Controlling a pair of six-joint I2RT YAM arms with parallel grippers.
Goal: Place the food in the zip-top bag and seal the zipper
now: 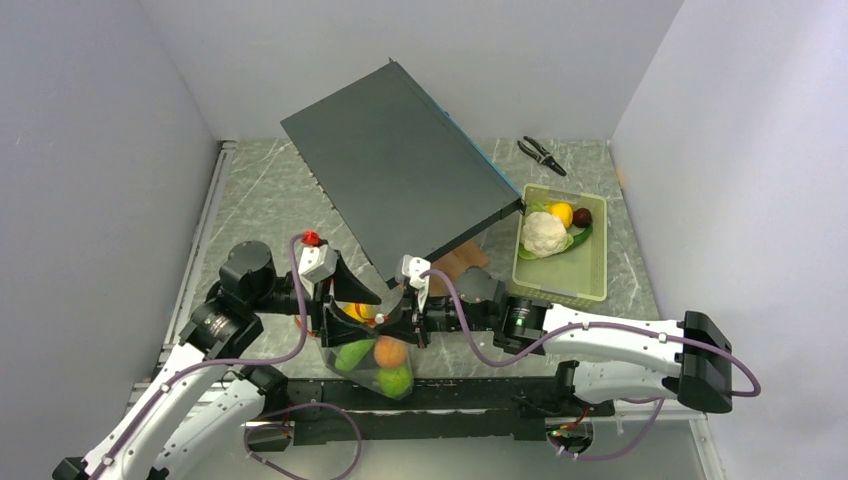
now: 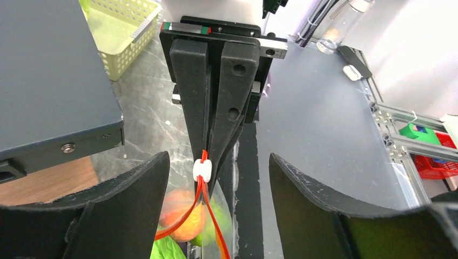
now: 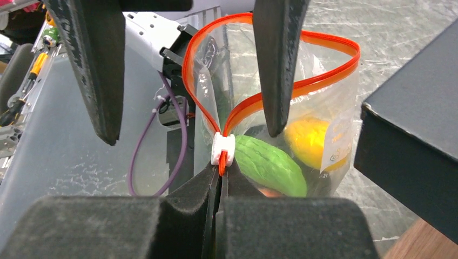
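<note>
The clear zip-top bag (image 1: 375, 365) hangs between my two grippers with its mouth open in a loop (image 3: 302, 48). Green pieces (image 3: 267, 164), an orange (image 1: 390, 352) and a yellow piece (image 3: 308, 137) lie inside it. My right gripper (image 3: 220, 171) is shut on the end of the orange-red zipper (image 3: 324, 75), just below the white slider (image 3: 223, 149). My left gripper (image 2: 217, 162) is part open, its fingers (image 3: 275, 65) straddling the bag's mouth near the slider (image 2: 201, 170). A white cauliflower (image 1: 543, 232), a yellow piece (image 1: 561, 213) and a dark eggplant (image 1: 582, 216) lie apart from the bag.
The pale green tray (image 1: 590, 275) holding the loose food sits at the right. A large dark flat box (image 1: 400, 180) leans over the table's middle, close to both grippers. Black pliers (image 1: 541, 155) lie at the back right. Side walls enclose the table.
</note>
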